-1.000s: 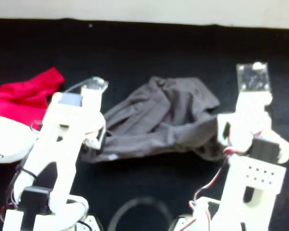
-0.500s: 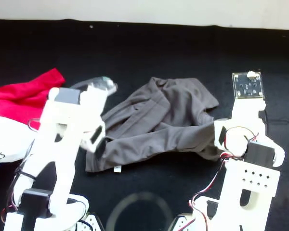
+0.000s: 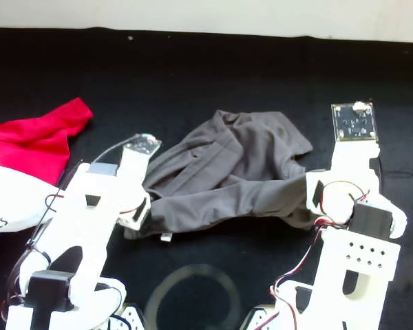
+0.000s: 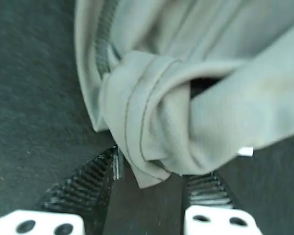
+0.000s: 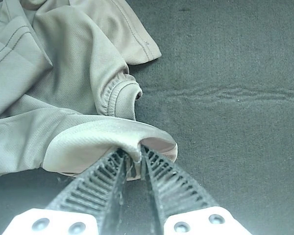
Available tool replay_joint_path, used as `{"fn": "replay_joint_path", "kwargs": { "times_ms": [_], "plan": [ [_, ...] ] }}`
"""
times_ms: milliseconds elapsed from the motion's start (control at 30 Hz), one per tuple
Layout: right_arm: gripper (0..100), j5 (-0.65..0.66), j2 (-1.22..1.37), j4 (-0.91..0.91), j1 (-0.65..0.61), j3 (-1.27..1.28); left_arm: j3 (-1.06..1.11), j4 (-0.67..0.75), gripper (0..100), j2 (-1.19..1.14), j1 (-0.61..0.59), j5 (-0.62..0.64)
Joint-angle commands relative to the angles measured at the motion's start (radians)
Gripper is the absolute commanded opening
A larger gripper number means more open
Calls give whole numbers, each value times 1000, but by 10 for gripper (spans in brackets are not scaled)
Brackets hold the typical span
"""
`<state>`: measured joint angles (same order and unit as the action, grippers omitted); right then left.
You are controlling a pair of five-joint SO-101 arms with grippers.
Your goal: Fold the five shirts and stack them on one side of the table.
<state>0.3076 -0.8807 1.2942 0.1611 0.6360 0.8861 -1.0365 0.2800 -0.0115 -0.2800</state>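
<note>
A crumpled grey shirt lies in the middle of the black table. My right gripper is at the shirt's right end. In the right wrist view the gripper is shut on a folded hem of the grey shirt. My left gripper is at the shirt's near left corner. In the left wrist view it stands open, and a bunched fold of the grey shirt hangs down between the fingertips.
A red shirt lies at the left edge, with a white printed shirt in front of it. A thin ring shape shows on the table between the arm bases. Bare black cloth stretches behind and to the right of the grey shirt.
The left arm rose off the shirt's left corner, then came back down to it, and that corner is now bunched. The right arm drew back slightly, keeping its hold.
</note>
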Motion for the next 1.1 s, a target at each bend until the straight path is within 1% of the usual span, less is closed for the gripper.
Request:
{"fn": "replay_joint_path", "kwargs": {
  "times_ms": [0,600,700,767,833,900,933,1000,1067],
  "plan": [
    [5,8,-25,-10,-7,1,-1,21,192,28,-8,25],
    [5,9,-25,-10,-12,-1,88,28,193,22,-10,18],
    [5,6,-25,-10,-12,-1,88,60,191,-24,-10,18],
    [5,5,-25,-10,-12,-1,48,60,184,-76,-10,18],
    [5,5,-25,-10,-13,-1,15,60,130,-110,-13,18],
    [5,5,-25,-10,-13,1,-8,60,33,-116,-10,23],
    [5,5,-25,-12,-13,2,-16,60,2,-108,-10,25],
    [5,5,-25,-16,-13,5,-25,58,17,-81,-10,25],
    [5,5,-19,-16,-13,7,-36,41,7,-33,-10,25]
  ]
}}
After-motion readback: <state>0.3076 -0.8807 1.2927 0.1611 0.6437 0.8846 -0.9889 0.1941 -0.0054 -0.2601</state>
